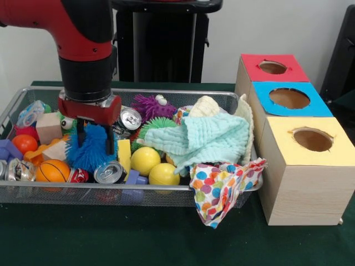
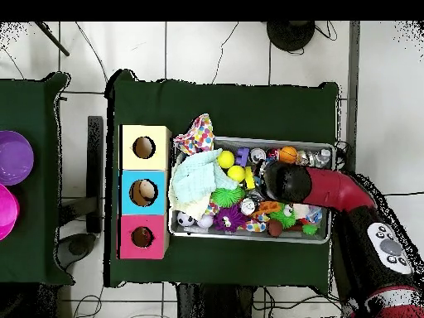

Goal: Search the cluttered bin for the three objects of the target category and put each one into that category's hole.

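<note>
The wire-mesh bin (image 1: 166, 188) lies across the green table and is full of toys, cans and cloths; in the overhead view its rim (image 2: 265, 140) shows too. My gripper (image 1: 95, 142) is down in the bin's left part, its black fingers (image 1: 81, 133) open on either side of a blue spiky toy (image 1: 89, 152). In the overhead view the arm's end (image 2: 287, 182) hides the gripper and the toy. The red-surrounded hole (image 1: 272, 67) tops the farthest of three wooden boxes right of the bin; it also shows in the overhead view (image 2: 142, 237).
The blue-surrounded hole (image 1: 289, 98) and yellow-surrounded hole (image 1: 312, 139) are nearer. The bin holds a purple spiky toy (image 1: 150, 106), a green spiky ball (image 1: 152, 127), yellow balls (image 1: 145, 159), cans (image 1: 109, 172) and a mint cloth (image 1: 208, 138). A polka-dot cloth (image 1: 222, 188) hangs over its rim.
</note>
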`<action>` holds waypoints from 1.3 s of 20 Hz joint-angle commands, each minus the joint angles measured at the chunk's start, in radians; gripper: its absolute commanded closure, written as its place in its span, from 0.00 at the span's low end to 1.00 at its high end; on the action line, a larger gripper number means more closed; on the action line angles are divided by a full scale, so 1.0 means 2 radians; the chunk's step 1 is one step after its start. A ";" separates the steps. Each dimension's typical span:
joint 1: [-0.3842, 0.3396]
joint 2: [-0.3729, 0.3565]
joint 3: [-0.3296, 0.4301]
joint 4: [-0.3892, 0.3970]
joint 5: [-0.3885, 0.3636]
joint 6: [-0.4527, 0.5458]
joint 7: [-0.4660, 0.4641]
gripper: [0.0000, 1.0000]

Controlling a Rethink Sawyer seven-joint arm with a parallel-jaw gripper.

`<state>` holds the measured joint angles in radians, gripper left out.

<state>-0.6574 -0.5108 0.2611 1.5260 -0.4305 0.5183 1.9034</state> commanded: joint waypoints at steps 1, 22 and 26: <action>0.017 0.013 -0.035 0.040 -0.085 -0.021 -0.036 0.00; 0.064 -0.043 0.019 -0.017 0.057 0.173 -0.007 1.00; 0.117 -0.061 -0.041 -0.032 0.051 0.177 0.074 1.00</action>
<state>-0.5039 -0.5989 0.1674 1.5061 -0.3766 0.7839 1.9036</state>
